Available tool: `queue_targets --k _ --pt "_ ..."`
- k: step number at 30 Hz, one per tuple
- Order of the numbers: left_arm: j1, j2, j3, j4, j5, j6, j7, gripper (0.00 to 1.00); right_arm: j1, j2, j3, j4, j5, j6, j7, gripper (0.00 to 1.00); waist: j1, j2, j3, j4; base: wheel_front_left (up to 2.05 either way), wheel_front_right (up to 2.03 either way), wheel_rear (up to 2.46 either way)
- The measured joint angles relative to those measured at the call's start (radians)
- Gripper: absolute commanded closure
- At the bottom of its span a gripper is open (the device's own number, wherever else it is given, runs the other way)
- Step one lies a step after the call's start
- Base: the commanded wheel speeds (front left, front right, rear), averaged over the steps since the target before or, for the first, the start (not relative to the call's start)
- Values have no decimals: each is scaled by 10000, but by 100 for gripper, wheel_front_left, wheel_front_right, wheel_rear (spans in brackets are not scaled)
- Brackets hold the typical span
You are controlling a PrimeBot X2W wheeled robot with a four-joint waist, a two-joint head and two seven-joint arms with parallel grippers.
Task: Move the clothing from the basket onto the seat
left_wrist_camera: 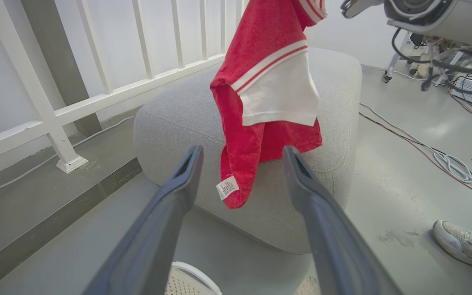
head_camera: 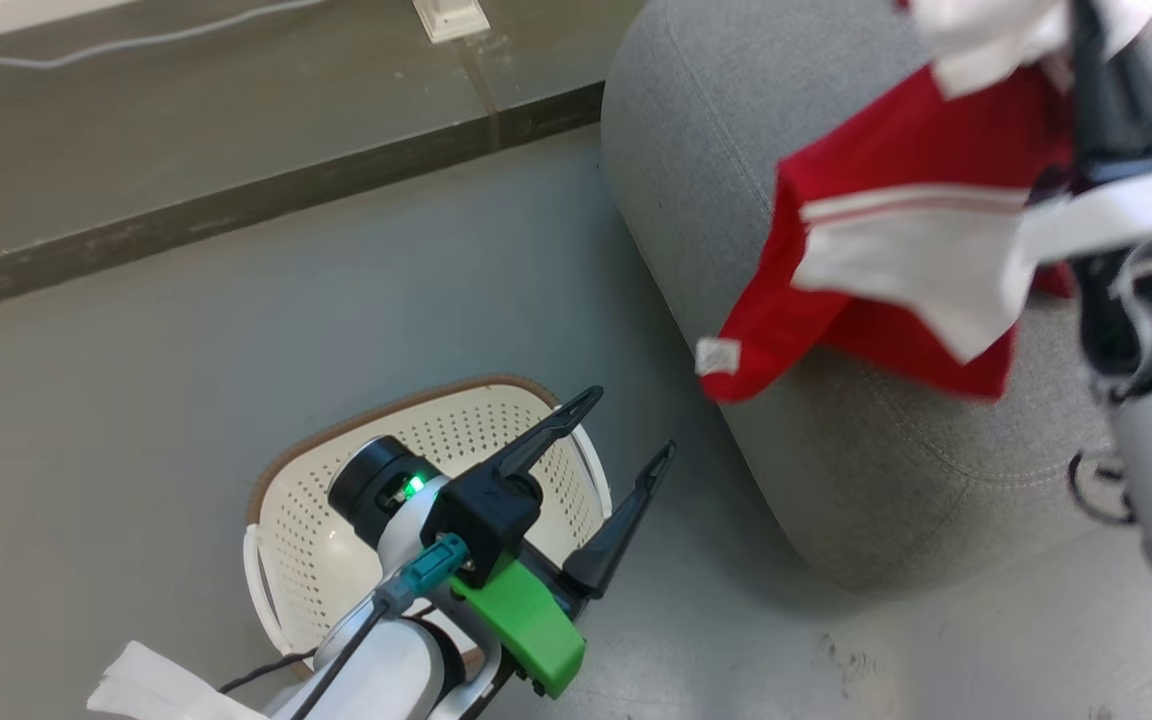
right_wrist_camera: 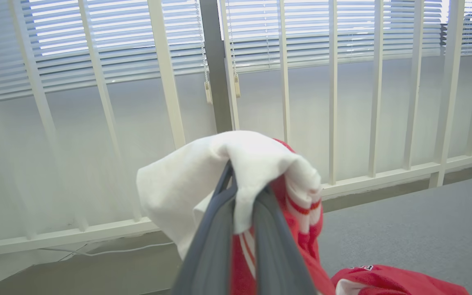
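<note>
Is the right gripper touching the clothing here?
Touching. The right wrist view shows the right gripper shut on the clothing, with white and red fabric bunched over its tips.

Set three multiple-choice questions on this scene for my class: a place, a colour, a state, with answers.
1. The red garment hangs: A over the seat; B beneath it; C well away from it.
2. Its tag is: A black; B white; C green.
3. The left gripper is: A shut on cloth; B shut, empty; C open, empty.
Answers: 1 A, it drapes over the seat's edge from the right gripper. 2 B, the hem tag shows white. 3 C, its fingers stand apart, gripping nothing.
</note>
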Motion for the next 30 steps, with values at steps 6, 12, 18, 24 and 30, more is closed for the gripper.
queue_targets --k 6,12,18,24,30 --pt "-342 -4 -192 -84 100 -8 92 0 -1548 -606 -637 146 -2 -54 -12 100 0 0 465 -109 0 0 0" --pt "-558 -4 -236 -165 148 -23 190 0 -2989 -1216 -1141 637 -2 -58 -44 100 0 0 916 -60 0 0 0" --pt "-823 -15 -282 -320 167 -98 278 0 -3824 -1632 -1452 1592 -29 -240 -84 100 0 0 1370 87 0 0 0" --pt "-1141 -29 -286 -405 238 -105 324 0 -3840 -2146 -1764 2784 -128 -510 -65 100 0 0 1819 351 0 0 0" --pt "-1210 10 -232 -407 280 -105 355 0 -3754 -2104 -1990 3856 -105 -855 -59 100 0 0 2302 600 0 0 0"
